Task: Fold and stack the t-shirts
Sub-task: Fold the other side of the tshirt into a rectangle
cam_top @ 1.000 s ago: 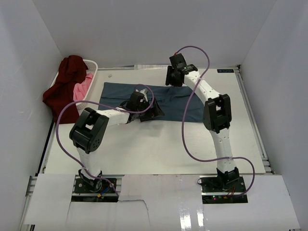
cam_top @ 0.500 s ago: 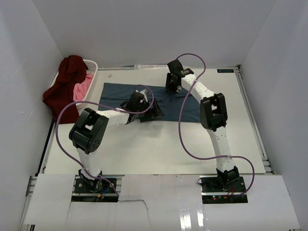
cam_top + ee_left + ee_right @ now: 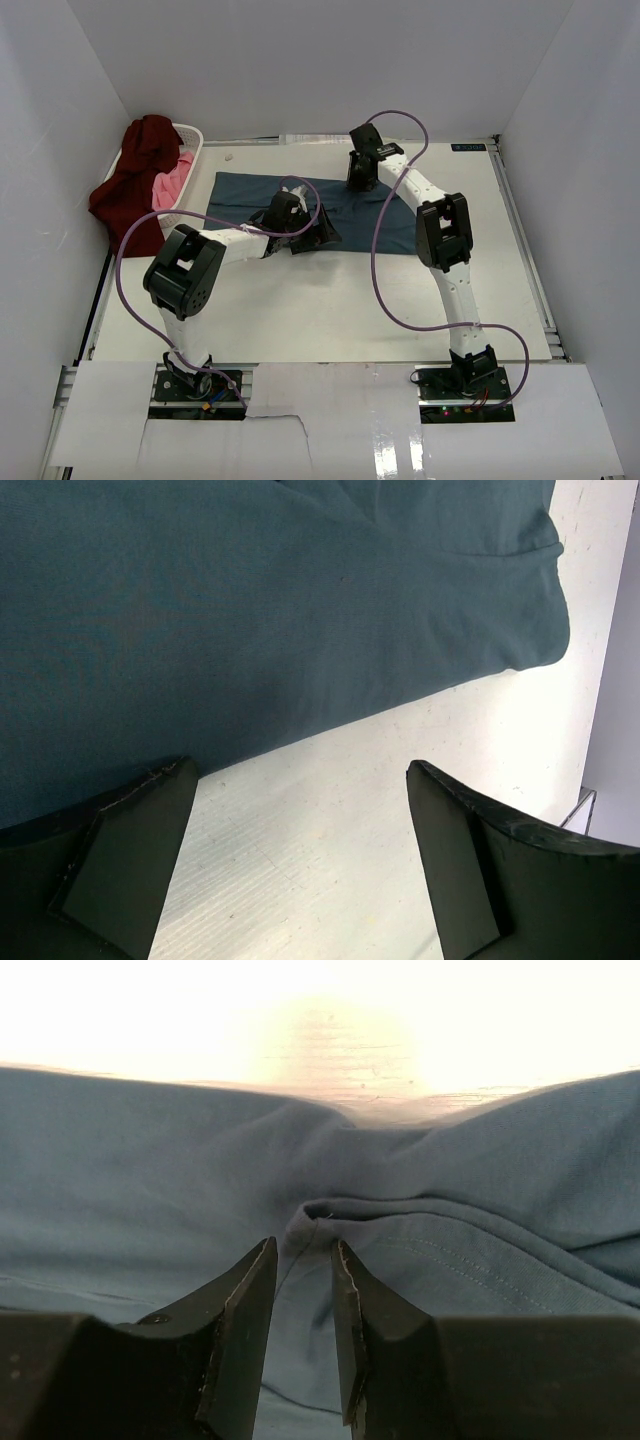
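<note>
The dusty teal-blue t-shirt (image 3: 245, 195) lies spread flat at the back middle of the table. My right gripper (image 3: 362, 183) is down on its far edge. In the right wrist view its jaws (image 3: 303, 1246) stand nearly closed, not yet pinching a small raised fold of the teal cloth (image 3: 150, 1190). My left gripper (image 3: 318, 238) hovers at the shirt's near edge. In the left wrist view it (image 3: 300, 770) is wide open and empty over bare table, with the shirt's hem (image 3: 250, 610) just beyond. The dark maroon shirt (image 3: 135, 180) hangs over the basket, and the pink one (image 3: 176, 182) lies inside.
The white laundry basket (image 3: 193, 136) stands at the back left corner against the left wall. White walls close in the table on three sides. Purple cables loop above both arms.
My right gripper has moved straight down onto the shirt's far edge. The left arm has not moved.
</note>
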{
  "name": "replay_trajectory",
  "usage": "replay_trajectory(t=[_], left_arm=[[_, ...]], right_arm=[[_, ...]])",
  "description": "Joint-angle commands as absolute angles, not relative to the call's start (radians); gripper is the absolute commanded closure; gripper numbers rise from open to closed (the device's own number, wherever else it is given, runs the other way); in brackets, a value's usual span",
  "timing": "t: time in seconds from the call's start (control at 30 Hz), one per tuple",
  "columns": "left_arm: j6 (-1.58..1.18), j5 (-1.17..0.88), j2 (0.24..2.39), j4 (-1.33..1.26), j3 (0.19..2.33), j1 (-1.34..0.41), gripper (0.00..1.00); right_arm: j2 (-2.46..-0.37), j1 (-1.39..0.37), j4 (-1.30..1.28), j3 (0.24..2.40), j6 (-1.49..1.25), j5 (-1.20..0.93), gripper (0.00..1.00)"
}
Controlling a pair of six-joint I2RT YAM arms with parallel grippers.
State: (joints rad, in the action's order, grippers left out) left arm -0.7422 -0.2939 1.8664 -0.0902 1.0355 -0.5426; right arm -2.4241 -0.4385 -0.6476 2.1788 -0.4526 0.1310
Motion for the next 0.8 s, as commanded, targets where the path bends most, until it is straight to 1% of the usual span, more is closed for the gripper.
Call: replay_trajectory(t=[0.0,0.07,0.1,0.17,0.27,0.3,0.33,0.43,0.5,0.6,0.77], left_arm=[[-0.729,-0.285,1.858,-0.009,1.015,-0.554,0.02],[-0.729,-0.285,1.858,-0.009,1.014,-0.554,0.02],[-0.729,-0.285,1.859,-0.009,1.014,-0.554,0.02],[-0.729,-0.285,1.861,-0.009,1.014,-0.554,0.02],[-0.729,-0.284,1.859,-0.009,1.012,-0.554,0.02],[-0.729,-0.285,1.859,-0.009,1.012,-0.554,0.02],[-0.727,-0.284,1.861,-0.009,1.012,-0.554,0.02],[-0.727,-0.281,1.859,-0.009,1.009,-0.554,0.02],[-0.726,-0.281,1.859,-0.009,1.009,-0.554,0.02],[-0.726,-0.281,1.861,-0.009,1.005,-0.554,0.02],[-0.726,-0.282,1.862,-0.012,1.005,-0.554,0.02]], right_arm=[[-2.437,-0.43,-0.617,2.209,-0.443,0.126,0.65],[-2.441,-0.43,-0.617,2.207,-0.443,0.124,0.64],[-2.441,-0.428,-0.617,2.206,-0.442,0.126,0.61],[-2.442,-0.428,-0.617,2.203,-0.44,0.127,0.61],[-2.444,-0.428,-0.609,2.198,-0.437,0.13,0.67],[-2.442,-0.426,-0.607,2.195,-0.436,0.13,0.73],[-2.441,-0.426,-0.604,2.194,-0.436,0.129,0.76],[-2.437,-0.426,-0.589,2.184,-0.434,0.121,0.78],[-2.436,-0.425,-0.577,2.184,-0.433,0.109,0.85],[-2.422,-0.425,-0.536,2.163,-0.419,0.089,0.88],[-2.367,-0.425,-0.44,2.059,-0.376,0.054,0.89]])
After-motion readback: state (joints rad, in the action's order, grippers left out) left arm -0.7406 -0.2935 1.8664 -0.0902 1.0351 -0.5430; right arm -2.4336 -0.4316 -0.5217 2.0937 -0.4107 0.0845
